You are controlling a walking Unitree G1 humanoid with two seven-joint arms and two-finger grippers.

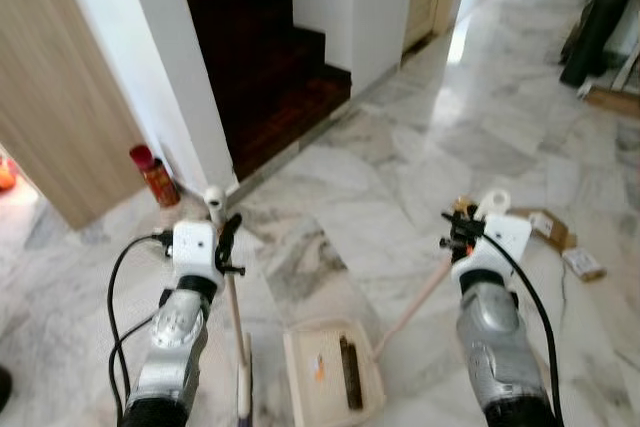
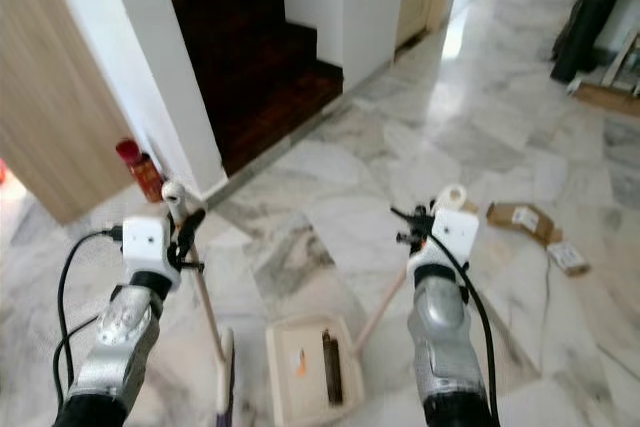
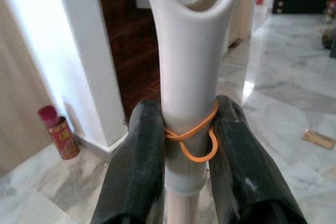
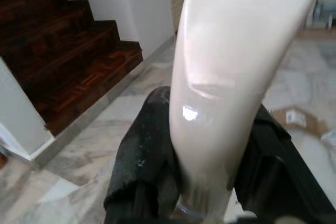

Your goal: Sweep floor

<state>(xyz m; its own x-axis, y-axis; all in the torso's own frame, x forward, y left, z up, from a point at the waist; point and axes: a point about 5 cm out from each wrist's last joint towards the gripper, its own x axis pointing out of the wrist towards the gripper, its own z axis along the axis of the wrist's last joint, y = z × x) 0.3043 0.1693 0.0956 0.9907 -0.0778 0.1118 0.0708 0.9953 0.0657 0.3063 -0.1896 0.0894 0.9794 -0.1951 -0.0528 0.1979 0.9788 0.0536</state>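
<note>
My left gripper [image 1: 228, 237] is shut on the cream broom handle [image 1: 233, 292], near its looped top end [image 3: 191, 35]; an orange rubber band [image 3: 197, 137] circles the handle between the fingers [image 3: 137, 161]. The broom head [image 1: 243, 392] rests on the marble floor beside my left arm. My right gripper [image 1: 462, 230] is shut on the cream dustpan handle [image 4: 226, 82], which slants down to the cream dustpan [image 1: 333, 367] on the floor between my arms. A dark strip and a small orange scrap lie in the pan.
A dark wooden staircase [image 1: 270, 67] rises ahead between white walls. A red can [image 1: 155, 175] stands at the wall's foot on the left. Cardboard pieces [image 1: 548, 227] and a small box [image 1: 583, 264] lie on the floor at right. Dark objects [image 1: 595, 27] stand far right.
</note>
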